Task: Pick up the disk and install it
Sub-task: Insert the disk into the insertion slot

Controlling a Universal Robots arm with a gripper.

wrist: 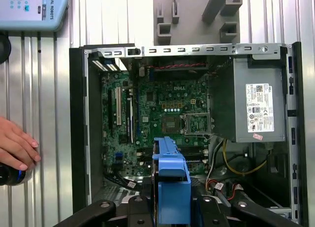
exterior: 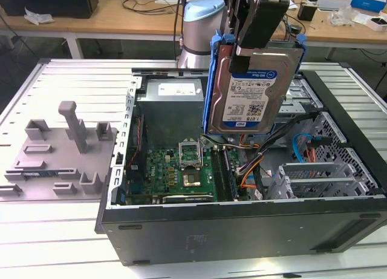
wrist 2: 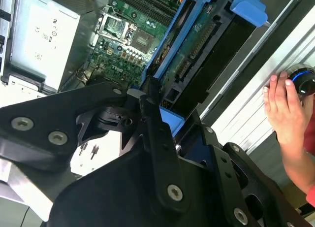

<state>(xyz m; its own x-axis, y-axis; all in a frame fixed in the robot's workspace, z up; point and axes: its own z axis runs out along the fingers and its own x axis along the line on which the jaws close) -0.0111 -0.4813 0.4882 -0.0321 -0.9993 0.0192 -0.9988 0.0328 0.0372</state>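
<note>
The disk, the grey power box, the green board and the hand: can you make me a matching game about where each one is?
Things:
1. disk
2. grey power box
3. green board
4. hand

Places:
A. lying flat on the floor of the case
B. outside the case
C. held up by the claw above the open case
D. filling one corner of the case

Pairs: 1-C, 2-D, 3-A, 4-B.

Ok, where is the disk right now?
In the exterior view the disk hangs upright in the pincer, above the open computer case, just to the exterior view's right of the grey power supply.
</note>
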